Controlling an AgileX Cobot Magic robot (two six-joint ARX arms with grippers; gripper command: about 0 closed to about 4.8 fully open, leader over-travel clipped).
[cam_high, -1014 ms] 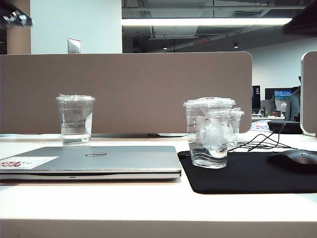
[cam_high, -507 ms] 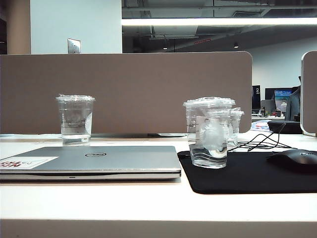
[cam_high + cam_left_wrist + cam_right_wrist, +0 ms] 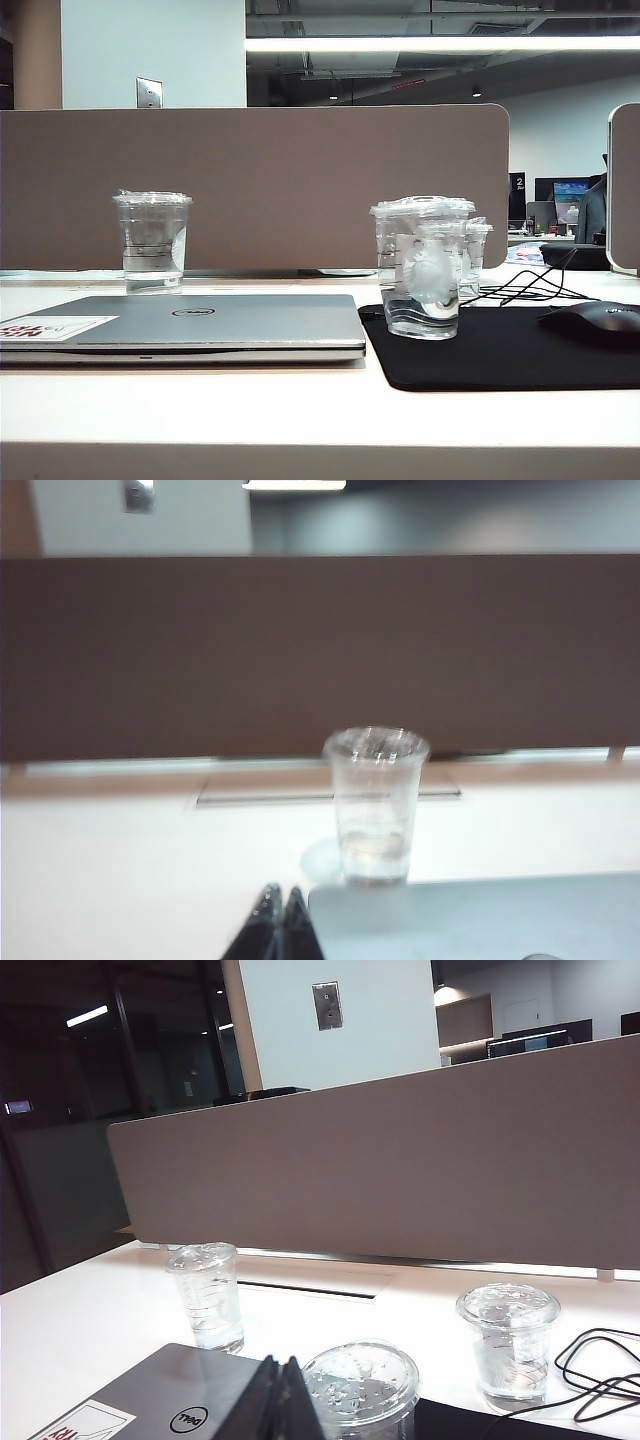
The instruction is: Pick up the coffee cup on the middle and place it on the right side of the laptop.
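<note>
The coffee cup [image 3: 420,290], clear with a clear lid and a white emblem, stands on the black mat just right of the silver laptop [image 3: 200,325]. In the right wrist view its lid [image 3: 362,1385] shows right beside my right gripper [image 3: 281,1395], whose fingers are pressed together with nothing between them. My left gripper [image 3: 281,920] is shut too and empty, hovering at the laptop's [image 3: 480,915] far corner, short of the ringed cup [image 3: 375,805]. Neither gripper appears in the exterior view.
A larger ringed cup [image 3: 152,240] stands behind the laptop on the left. A shorter cup [image 3: 508,1345] sits behind the coffee cup. A black mat [image 3: 520,355] carries a mouse [image 3: 595,322], with cables [image 3: 520,285] behind. A brown partition [image 3: 250,180] closes off the back.
A second ago parts of both arms showed in the exterior view's top corners; they have since left the view. The cups and laptop have not moved.
</note>
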